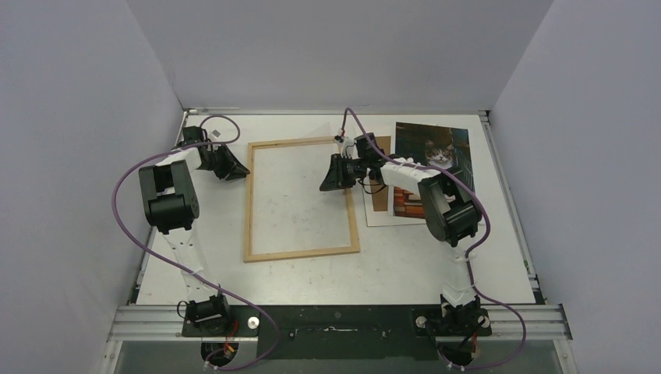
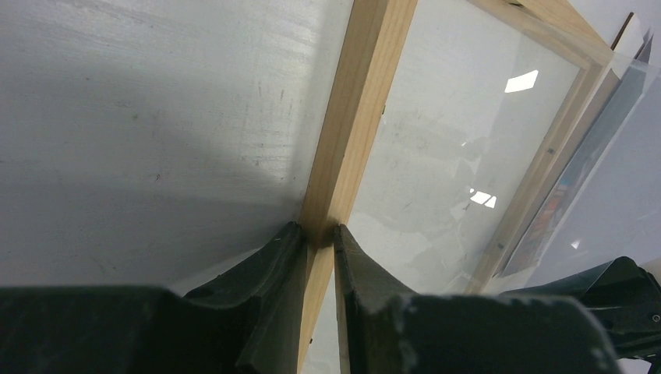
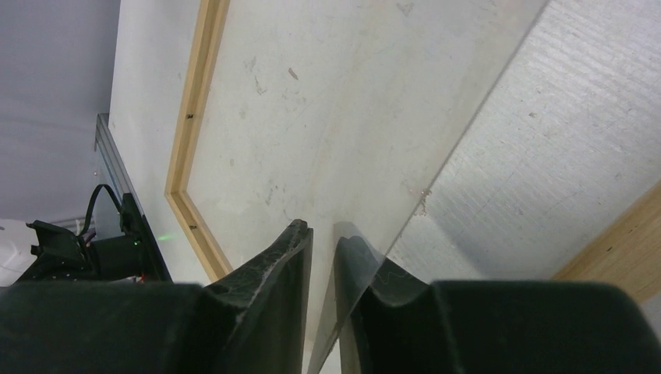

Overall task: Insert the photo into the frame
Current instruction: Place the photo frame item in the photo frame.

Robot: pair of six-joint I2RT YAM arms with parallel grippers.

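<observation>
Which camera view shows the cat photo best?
The top external view: the photo lies flat, right of the frame, with the cat visible, though the right arm covers its lower part. The left wrist view shows only a thin coloured sliver beyond the frame's far rail. The right wrist view does not show it.

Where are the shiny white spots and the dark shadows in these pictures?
Left wrist view: white light glints on the clear pane in the frame, and a grey shadow on the table beside the left gripper. Right wrist view: no bright glints. Top view: even light.
</observation>
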